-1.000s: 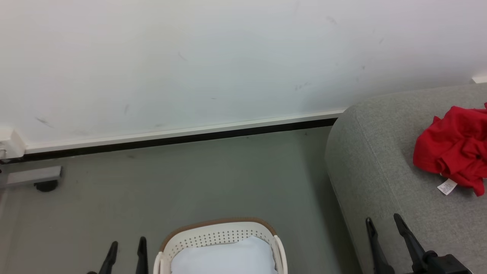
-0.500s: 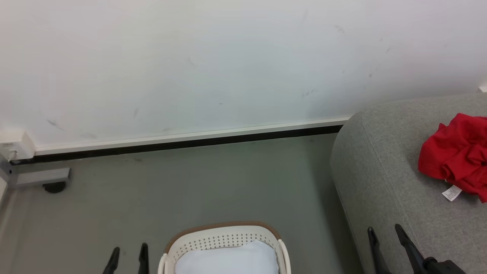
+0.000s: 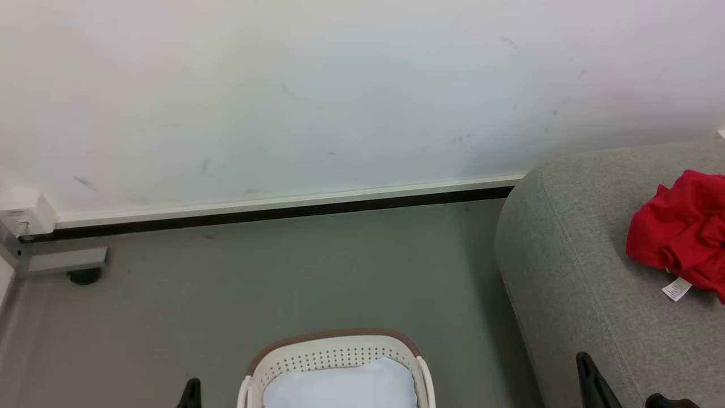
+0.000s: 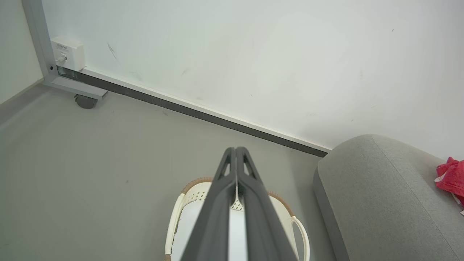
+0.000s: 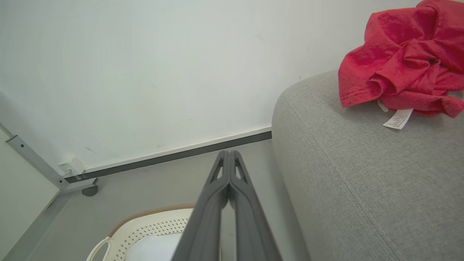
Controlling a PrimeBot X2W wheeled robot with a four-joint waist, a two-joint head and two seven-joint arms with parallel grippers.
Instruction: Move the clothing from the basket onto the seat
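Through the left wrist camera I see my left tool [image 4: 235, 149] with both fingers pressed together along their length and nothing between them. The cream basket [image 4: 173, 224] sits on the grey floor [image 4: 90, 163] directly under the tips, with pale white material [image 4: 190, 232] inside. The grey sofa [image 4: 380, 203] lies to the right of the tool. The red clothing [image 4: 450, 177] is on it, well apart.

On the right wrist camera my right tool [image 5: 228, 153] is likewise fully closed and empty. The basket is below and to the left of its tips. The sofa runs along its right side, and the clothing is heaped on the seat up and to the right. A white label tag [image 5: 397, 119] hangs from that heap onto the upholstery.

From the head camera, one dark finger of each tool pokes up from the bottom edge. The basket stands between them, and the clothing rests on the sofa, beyond and right of the right tool.
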